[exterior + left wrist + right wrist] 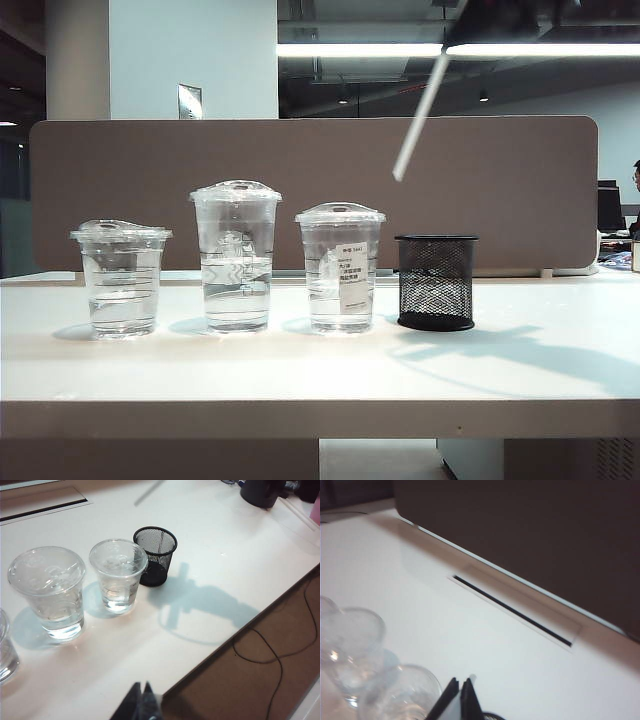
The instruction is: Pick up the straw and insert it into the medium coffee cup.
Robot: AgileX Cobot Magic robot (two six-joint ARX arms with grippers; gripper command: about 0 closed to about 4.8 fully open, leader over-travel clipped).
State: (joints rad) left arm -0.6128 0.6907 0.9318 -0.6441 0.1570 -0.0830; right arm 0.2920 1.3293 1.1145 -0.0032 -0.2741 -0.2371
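The straw [420,115], long, thin and white, hangs slanted high above the black mesh holder [436,282], its lower end toward the cups. My right gripper [470,35] is shut on its upper end at the top edge of the exterior view. In the right wrist view the straw [452,707] shows white between the shut jaws of that gripper [460,682]. The medium coffee cup [340,268], clear with a domed lid and a white label, stands left of the holder. It also appears in both wrist views [118,575] [402,695]. My left gripper [141,690] is shut and empty near the table's front edge.
A taller lidded cup [236,255] and a shorter, wider one [121,277] stand left of the medium cup, all holding water. A brown partition [150,190] runs behind the row. A cable slot [512,611] lies in the white table [320,370] near the partition.
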